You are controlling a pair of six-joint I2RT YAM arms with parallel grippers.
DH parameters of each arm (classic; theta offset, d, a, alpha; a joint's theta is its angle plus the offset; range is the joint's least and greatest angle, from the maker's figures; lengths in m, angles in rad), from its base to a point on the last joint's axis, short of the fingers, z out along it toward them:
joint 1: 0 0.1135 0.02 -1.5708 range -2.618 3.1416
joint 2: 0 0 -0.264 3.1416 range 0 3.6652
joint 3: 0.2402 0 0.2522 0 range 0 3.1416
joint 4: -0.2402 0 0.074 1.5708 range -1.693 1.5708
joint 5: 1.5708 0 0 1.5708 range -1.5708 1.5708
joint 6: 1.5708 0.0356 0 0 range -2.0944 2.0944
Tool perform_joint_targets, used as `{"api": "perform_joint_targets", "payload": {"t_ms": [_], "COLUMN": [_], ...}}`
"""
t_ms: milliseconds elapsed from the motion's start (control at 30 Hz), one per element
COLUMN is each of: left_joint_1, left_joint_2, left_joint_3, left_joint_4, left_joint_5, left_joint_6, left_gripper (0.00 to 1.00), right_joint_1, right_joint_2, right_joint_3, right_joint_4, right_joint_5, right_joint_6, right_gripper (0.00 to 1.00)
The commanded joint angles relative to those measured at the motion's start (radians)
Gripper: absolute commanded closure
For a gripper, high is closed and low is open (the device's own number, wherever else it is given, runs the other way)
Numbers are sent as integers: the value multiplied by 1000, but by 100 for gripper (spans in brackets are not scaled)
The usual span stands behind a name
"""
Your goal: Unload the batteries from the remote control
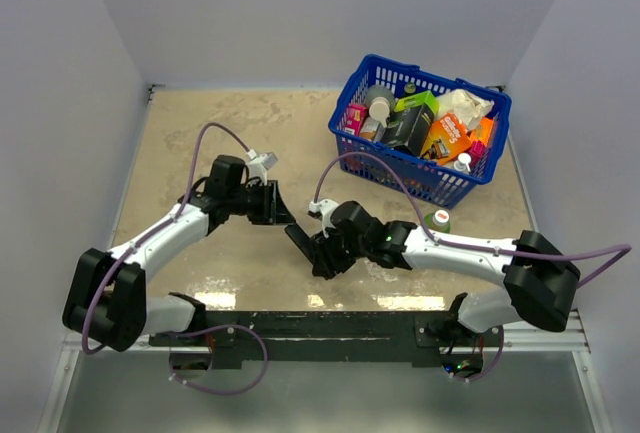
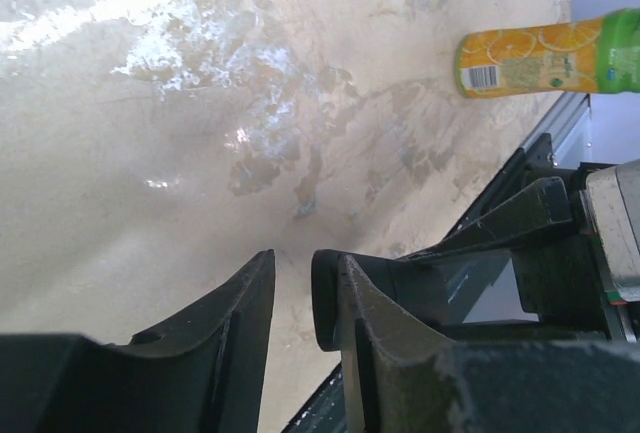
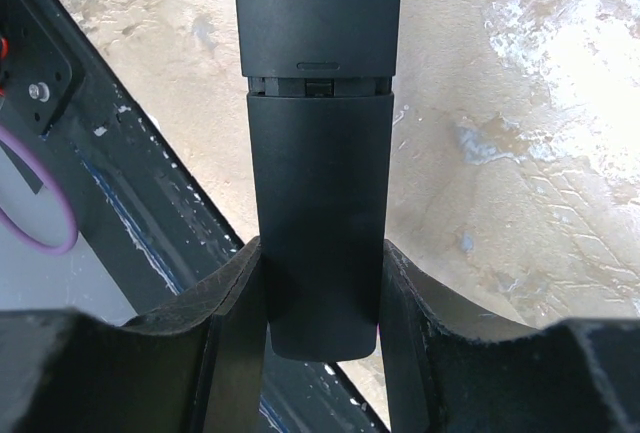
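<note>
The remote control (image 3: 318, 203) is a flat black bar held lengthwise in my right gripper (image 3: 320, 253), which is shut on its near end. Its back cover is on, with a seam across the body, so the batteries are hidden. In the top view the remote (image 1: 300, 241) slants above the table between both grippers, with my right gripper (image 1: 325, 251) at its lower end. My left gripper (image 1: 283, 215) is at its upper end. In the left wrist view the left gripper (image 2: 300, 273) is open, and the remote's rounded end (image 2: 326, 298) lies against the right finger, apart from the left one.
A blue basket (image 1: 420, 181) full of packages stands at the back right. A small orange juice bottle (image 1: 437, 221) with a green cap stands just in front of it and also shows in the left wrist view (image 2: 540, 53). A black rail (image 1: 330, 328) runs along the near edge.
</note>
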Motion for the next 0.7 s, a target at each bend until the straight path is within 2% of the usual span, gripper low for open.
{"api": "perform_joint_targets", "payload": {"t_ms": [0,333,533,667], "left_joint_1": [5,5,14,31], "left_joint_2": [21,39,51,32], "left_joint_3": [49,46,69,71], "left_joint_4": [-24,-18,-73,-98], "left_joint_5": [-61,-21,-126,-225], "left_joint_6": [44,35,31,10], "left_gripper": [64,83,82,73], "right_joint_1": [2,2,2,2], "right_joint_2": [-33,-44,-35,-25], "right_joint_3": [-3,-23,-28,-28], "right_joint_4": [41,44,41,33], "right_joint_5": [-12,-6,0,19], "right_joint_6": [-23,-26,-20,-23], "right_gripper": [93,93,93,93]}}
